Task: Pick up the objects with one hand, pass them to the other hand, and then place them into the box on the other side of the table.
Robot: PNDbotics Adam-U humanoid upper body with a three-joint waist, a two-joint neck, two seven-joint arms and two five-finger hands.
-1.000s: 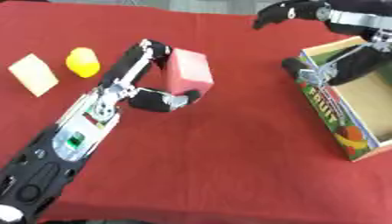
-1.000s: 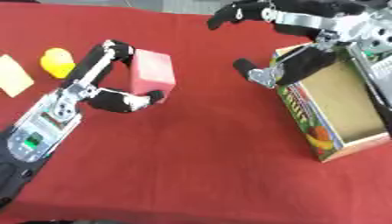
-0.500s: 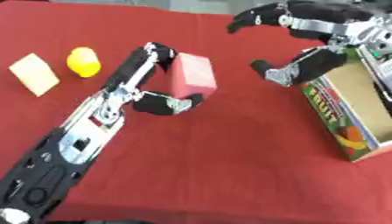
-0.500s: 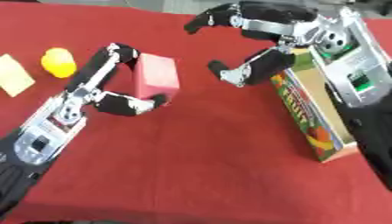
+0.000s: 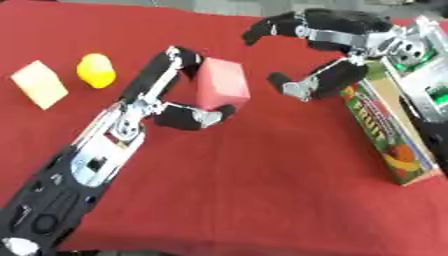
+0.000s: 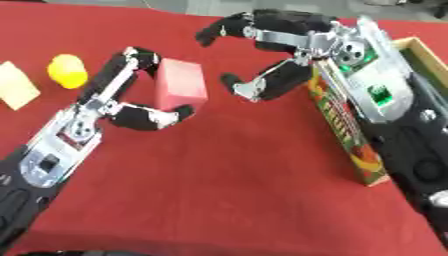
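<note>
Above the red table (image 5: 262,190), the left hand (image 5: 171,102) holds a pink block (image 5: 221,86) between its fingers (image 5: 178,56), curled over the block's top left edge, and its thumb, pressed against the lower side. The block sits tilted in that grasp, near the middle of the table. Just right of it, the right hand (image 6: 280,55) is spread wide, fingers arched above and thumb reaching below, grasping nothing and not touching the block. Beside that hand, along the right side, stands the box (image 5: 385,135); its outer wall carries printed fruit pictures and lettering that reads "FRUIT". Well to the left lie a yellow rounded object (image 5: 95,70) and, next to it, a pale cream block (image 5: 40,84).
</note>
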